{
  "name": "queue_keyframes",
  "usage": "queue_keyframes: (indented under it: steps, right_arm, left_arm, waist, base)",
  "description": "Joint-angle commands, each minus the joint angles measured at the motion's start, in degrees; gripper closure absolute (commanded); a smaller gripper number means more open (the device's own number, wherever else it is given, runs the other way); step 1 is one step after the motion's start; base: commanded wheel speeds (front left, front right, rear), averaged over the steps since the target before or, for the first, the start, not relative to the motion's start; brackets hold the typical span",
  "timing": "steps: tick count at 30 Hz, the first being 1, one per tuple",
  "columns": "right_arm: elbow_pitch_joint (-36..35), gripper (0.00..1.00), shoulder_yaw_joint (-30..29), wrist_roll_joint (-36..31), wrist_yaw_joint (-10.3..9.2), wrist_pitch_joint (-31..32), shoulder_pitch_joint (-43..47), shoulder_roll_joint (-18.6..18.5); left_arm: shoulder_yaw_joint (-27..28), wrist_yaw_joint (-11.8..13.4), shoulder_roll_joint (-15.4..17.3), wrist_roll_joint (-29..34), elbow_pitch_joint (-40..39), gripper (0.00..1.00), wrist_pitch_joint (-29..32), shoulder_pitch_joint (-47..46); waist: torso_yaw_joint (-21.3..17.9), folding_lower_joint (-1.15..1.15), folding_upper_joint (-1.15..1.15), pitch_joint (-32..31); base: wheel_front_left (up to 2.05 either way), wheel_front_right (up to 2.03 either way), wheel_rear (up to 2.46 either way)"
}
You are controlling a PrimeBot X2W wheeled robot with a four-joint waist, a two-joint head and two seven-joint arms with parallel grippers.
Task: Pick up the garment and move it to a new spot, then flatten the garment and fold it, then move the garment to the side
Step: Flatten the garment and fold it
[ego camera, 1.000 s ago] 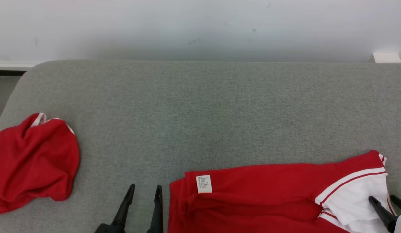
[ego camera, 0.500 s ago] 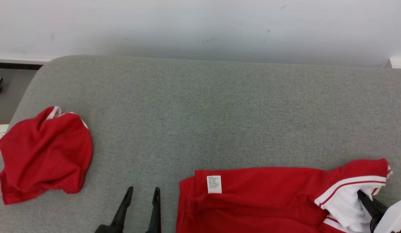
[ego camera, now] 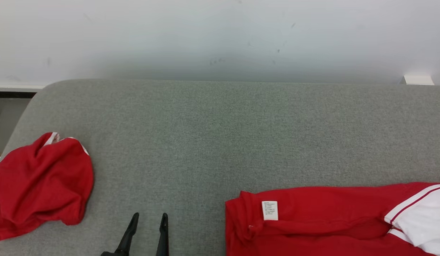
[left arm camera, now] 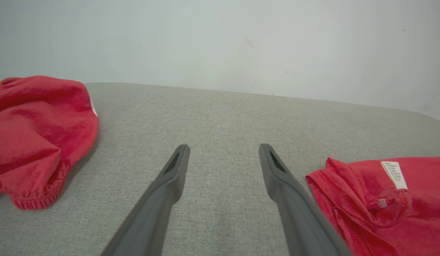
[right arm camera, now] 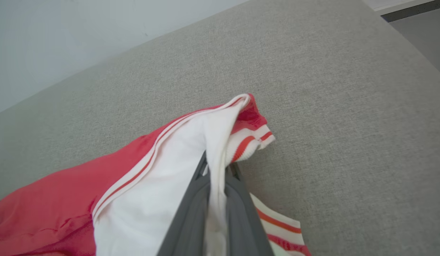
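Fabric sits pinched between the two fingers of the right gripper: in the right wrist view we see them pressed together on a white fold of the garment. They grip close to its red-and-white striped cuff, which pokes out just beyond the fingertips. The rest of the garment runs off to that view's lower left, red, lying on the grey cushion.

In the head view we find the garment at the lower right. Its red body is spread out, with a white care label near its left edge and a white sleeve panel running off the right border. The left gripper stands at the bottom, just left of the garment's edge and not touching it. Its fingers are spread apart with nothing between them. A second red garment lies crumpled well apart at the far left.
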Motion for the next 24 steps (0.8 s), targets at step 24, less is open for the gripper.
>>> queue_keyframes:
  steps: [24]
  right_arm:
    - [-22.1, 1.00, 6.2, -4.5, 0.00, 11.2, 0.3, -2.4]
  left_arm:
    - [-3.7, 1.1, 0.2, -3.9, 0.9, 0.00, -0.1, 0.4]
  waist:
    - [1.4, 0.00, 0.00, -3.5]
  base:
    - [0.00, 0.00, 0.00]
